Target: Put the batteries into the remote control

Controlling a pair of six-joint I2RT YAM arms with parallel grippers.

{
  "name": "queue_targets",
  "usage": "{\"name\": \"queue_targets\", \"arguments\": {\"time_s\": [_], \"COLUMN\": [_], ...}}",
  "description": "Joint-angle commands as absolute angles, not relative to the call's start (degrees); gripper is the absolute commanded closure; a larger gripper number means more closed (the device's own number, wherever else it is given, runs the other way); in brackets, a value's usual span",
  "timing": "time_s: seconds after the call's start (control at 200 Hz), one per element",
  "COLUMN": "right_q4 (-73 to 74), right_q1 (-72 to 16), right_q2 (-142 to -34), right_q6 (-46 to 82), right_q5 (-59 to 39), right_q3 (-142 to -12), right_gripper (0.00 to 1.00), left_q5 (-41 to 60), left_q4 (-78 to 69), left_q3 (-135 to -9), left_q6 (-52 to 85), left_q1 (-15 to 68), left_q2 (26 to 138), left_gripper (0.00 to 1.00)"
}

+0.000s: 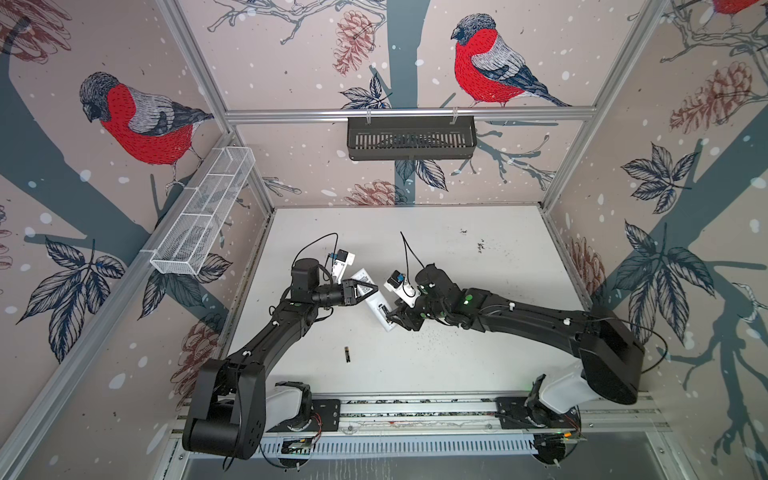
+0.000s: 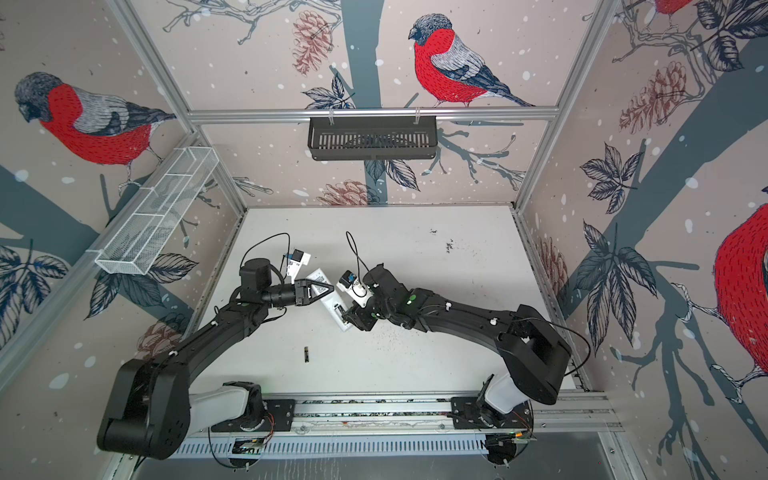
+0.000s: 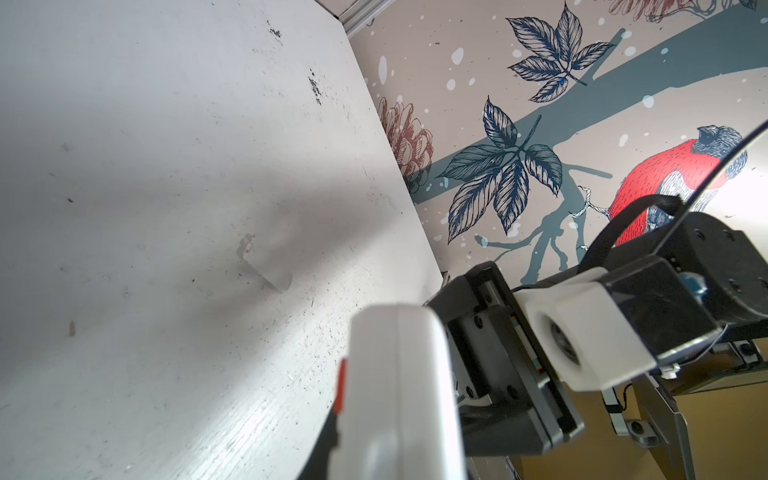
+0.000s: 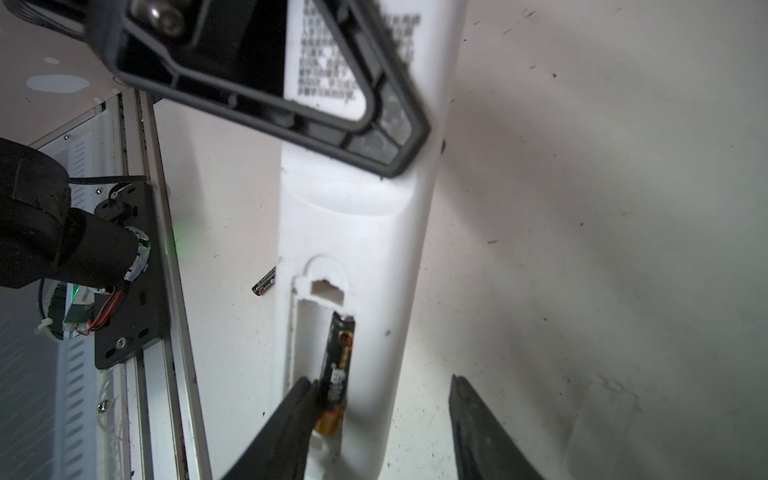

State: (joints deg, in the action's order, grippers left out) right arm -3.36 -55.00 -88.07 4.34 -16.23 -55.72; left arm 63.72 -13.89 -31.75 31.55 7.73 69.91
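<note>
White moulded plastic, slim and round-edged: remote control, held back-up and slantwise in the air above the middle of the table, a white board that is scuffed and speckled with dark grit. The back carries a printed text label and an open battery bay, a narrow rectangular recess with a notched arch at its head. Black cylinder with a gold-orange band: battery, lying lengthwise in the bay, slightly tilted, its banded end toward the right gripper. Second battery, same make, lies loose on the table, apart from the remote and nearer the arm bases; it also shows in the right wrist view. Left gripper, black with open-framed triangular fingers, is clamped across the label end of the remote. Right gripper, with matte black tapered fingers, stands parted about halfway: one fingertip rests against the side of the battery in the bay, the other hangs clear beyond the remote's far edge, gripping nothing.
</note>
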Motion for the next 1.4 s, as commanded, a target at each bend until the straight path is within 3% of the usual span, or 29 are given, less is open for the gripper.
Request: {"name": "queue_targets", "arguments": {"time_s": [0.0, 0.055, 0.195, 0.32, 0.615, 0.855, 0.926, 1.126, 1.266, 1.396], "right_q4": [-2.03, -1.95, -1.85, -1.85, -0.93, 0.04, 0.09, -0.88, 1.39, -0.88], "right_q1": [-54.87, -54.88, -54.28, -53.63, -52.98, -52.2, -52.27, -56.06, -60.68, -66.04], "right_q2": [-88.83, -89.26, -90.15, -90.63, -90.88, -87.74, -86.92, -89.88, -94.76, -101.26], "right_q6": [4.55, 4.5, 5.09, 5.18, 5.18, 6.22, 6.7, 9.46, 18.55, 23.05], "right_q5": [-17.75, -17.86, -17.38, -17.87, -19.13, -20.28, -19.92, -13.61, -6.98, -3.39], "right_q3": [-55.9, -56.12, -56.42, -56.51, -56.34, -54.96, -54.37, -55.59, -57.41, -62.5], "right_gripper": [0.46, 0.48, 0.65, 0.72, 0.75, 0.4, 0.34, 0.3, 0.31, 0.32], "left_q5": [64.78, 64.85, 64.89, 64.86, 63.94, 54.19, 51.18, 32.91, 16.71, 9.75], "left_q4": [-14.55, -14.74, -14.8, -14.17, -12.29, 0.56, 3.44, 14.34, 18.85, 21.04], "left_q3": [-32.06, -32.08, -32.13, -32.33, -32.89, -36.05, -36.54, -39.63, -40.33, -41.36], "left_q6": [30.94, 31.05, 31.11, 30.67, 29.21, 21.15, 19.75, 15.72, 14.56, 12.62], "left_q1": [7.78, 7.91, 8.03, 8.41, 8.55, 7.16, 5.8, 4.54, 4.37, 4.31], "left_q2": [69.7, 69.8, 69.65, 69.5, 69.83, 69.22, 68.92, 65.52, 62.15, 59.49], "left_gripper": [1.0, 1.0, 1.0, 1.0, 1.0, 1.0, 1.0, 1.0, 1.0, 1.0]}}
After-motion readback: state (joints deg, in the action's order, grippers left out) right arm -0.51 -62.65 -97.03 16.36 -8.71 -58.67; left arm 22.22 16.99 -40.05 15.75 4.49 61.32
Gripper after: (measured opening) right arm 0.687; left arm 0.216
